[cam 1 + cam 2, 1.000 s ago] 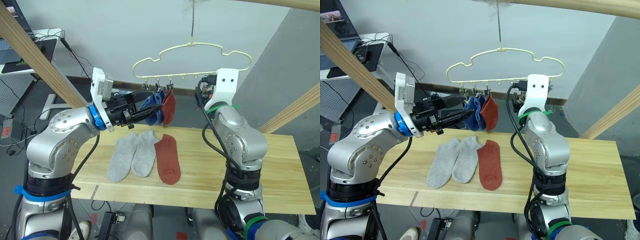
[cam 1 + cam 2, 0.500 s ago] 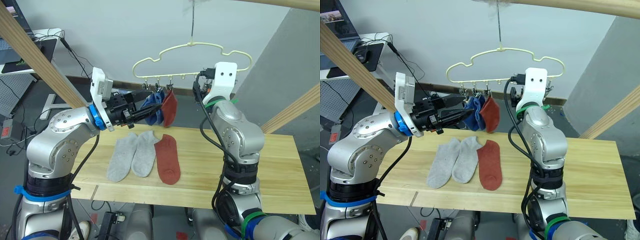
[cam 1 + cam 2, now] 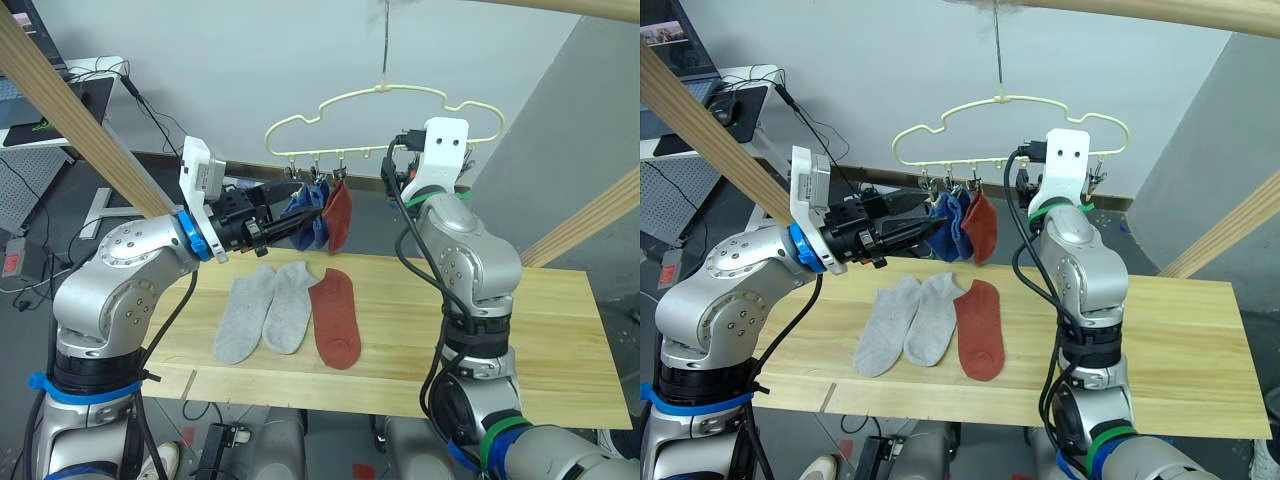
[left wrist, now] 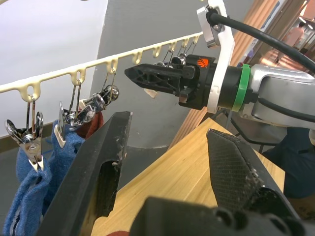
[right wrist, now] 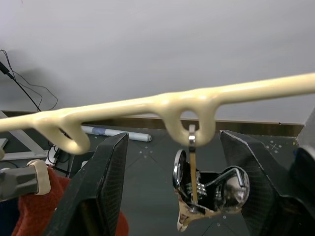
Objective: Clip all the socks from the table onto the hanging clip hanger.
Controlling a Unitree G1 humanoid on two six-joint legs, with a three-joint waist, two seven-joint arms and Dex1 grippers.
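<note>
socks: you've got three on the table (image 3: 560, 340) and three on the clip hanger (image 3: 385, 110). two light grey socks (image 3: 265, 308) lie side by side at lower centre-left of the head view, touching each other, with a rust red sock (image 3: 334, 316) touching them on the right side. up on the hanger, at centre frame, two blue socks (image 3: 306, 212) hang from clips near the left end of the rail, and a second rust red sock (image 3: 339, 215) hangs just beside them on the next clip.

your left gripper (image 3: 312, 220) sits at centre-left, pointing right toward the hung socks, right next to the blue pair. the left wrist view shows its fingers (image 4: 101, 167) spread wide, nothing between them.

your right gripper (image 4: 135, 74) is raised at upper centre-right, up at the hanger rail, right of the hung red sock. the right wrist view shows its fingers (image 5: 103, 182) spread on either side of an empty metal clip (image 5: 199, 189) that dangles from a loop in the rail; they are not touching the clip.

a wooden pole (image 3: 70, 110) runs diagonally across the upper left.
</note>
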